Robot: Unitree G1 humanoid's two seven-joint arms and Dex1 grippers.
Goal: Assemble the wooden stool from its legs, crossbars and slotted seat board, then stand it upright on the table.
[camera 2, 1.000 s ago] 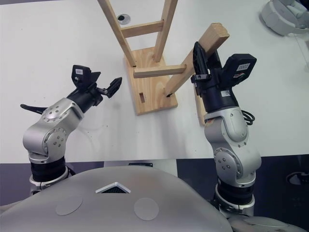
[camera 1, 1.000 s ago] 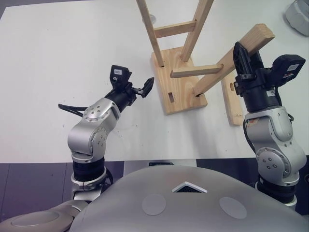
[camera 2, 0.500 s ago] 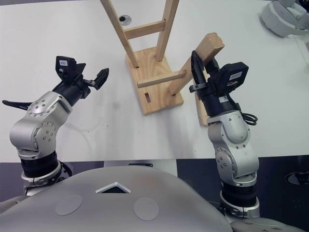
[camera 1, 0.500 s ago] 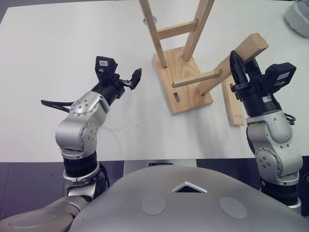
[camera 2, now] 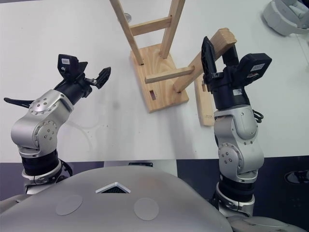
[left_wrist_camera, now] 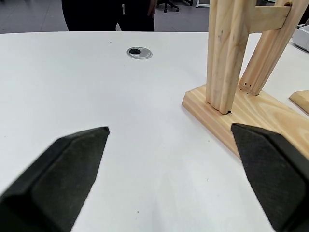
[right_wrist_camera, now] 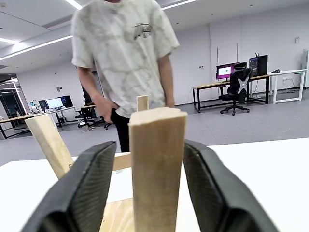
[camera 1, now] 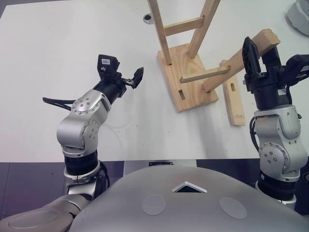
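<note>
My right pincer (camera 1: 259,52): opening around the top end of the tilted leg (camera 1: 231,65), which slants down to the right edge of the seat board (camera 1: 195,96). A crossbar (camera 1: 205,75) juts from the leg over the board.
My left pincer (left_wrist_camera: 169,133): jaws wide apart, holding nothing, above the counter (camera 1: 72,38) left of the seat board.
Seat board: flat on the counter, two upright legs (camera 1: 161,29) standing in its far end.
Loose piece (camera 1: 234,104): lying just right of the seat board.
Risk: I cannot tell whether the tilted leg's foot sits in a slot. Pushing at this slant may jam it, or shove the unbraced board sideways and topple the upright legs.
Writing: a white tag (camera 1: 106,61) on my left wrist housing and a white label (camera 2: 258,59) on the right one; I leave their print unread.
</note>
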